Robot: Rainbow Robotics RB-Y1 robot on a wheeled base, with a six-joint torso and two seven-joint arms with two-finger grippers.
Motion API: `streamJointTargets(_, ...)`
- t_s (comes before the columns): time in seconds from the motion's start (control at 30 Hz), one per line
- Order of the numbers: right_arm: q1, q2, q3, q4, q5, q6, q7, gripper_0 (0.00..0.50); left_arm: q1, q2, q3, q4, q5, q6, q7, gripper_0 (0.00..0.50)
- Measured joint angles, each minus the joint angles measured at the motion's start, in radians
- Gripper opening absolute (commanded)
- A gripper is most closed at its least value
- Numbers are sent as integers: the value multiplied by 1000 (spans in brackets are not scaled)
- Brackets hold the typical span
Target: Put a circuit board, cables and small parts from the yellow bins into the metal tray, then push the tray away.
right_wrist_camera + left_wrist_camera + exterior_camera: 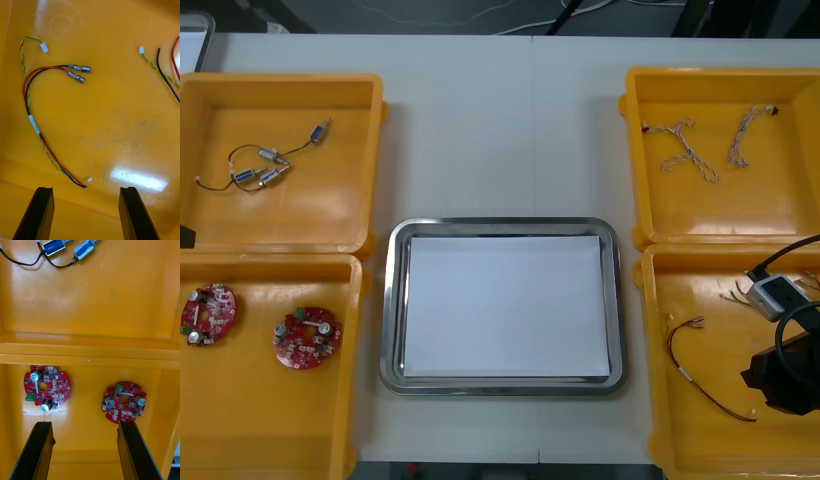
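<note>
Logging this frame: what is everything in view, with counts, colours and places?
table: one, light, under everything
yellow bins: four, two at each side
metal tray: one, shiny rim, white inside, between the bins
circuit boards: two, red, near left bin
small metal parts: about four, silver, far left bin
black cables: joined to those parts
twisted cables: two, far right bin
red and yellow cables: at least two, near right bin
left gripper: open, over the circuit boards
right gripper: open, over the red and yellow cables
</note>
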Motion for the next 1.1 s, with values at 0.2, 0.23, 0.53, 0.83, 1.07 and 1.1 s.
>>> streamJointTargets(0.2,48,19,3,0,33,-51,7,500,122,0,59,-7,-16,-94,-6,500)
streamJointTargets(0.23,55,20,5,0,39,-63,7,500,142,0,66,-10,-22,-108,-6,500)
streamJointTargets(0.53,107,21,75,0,82,-144,7,500,272,0,88,-13,-91,-225,-9,500)
streamJointTargets(0.83,124,21,156,42,121,-242,7,500,338,0,86,28,-96,-353,-10,500)
streamJointTargets(1.07,124,21,184,97,158,-267,8,500,347,0,64,71,-96,-394,-51,500)
streamJointTargets(1.1,124,21,187,99,164,-267,8,500,352,0,58,75,-96,-409,-61,500)
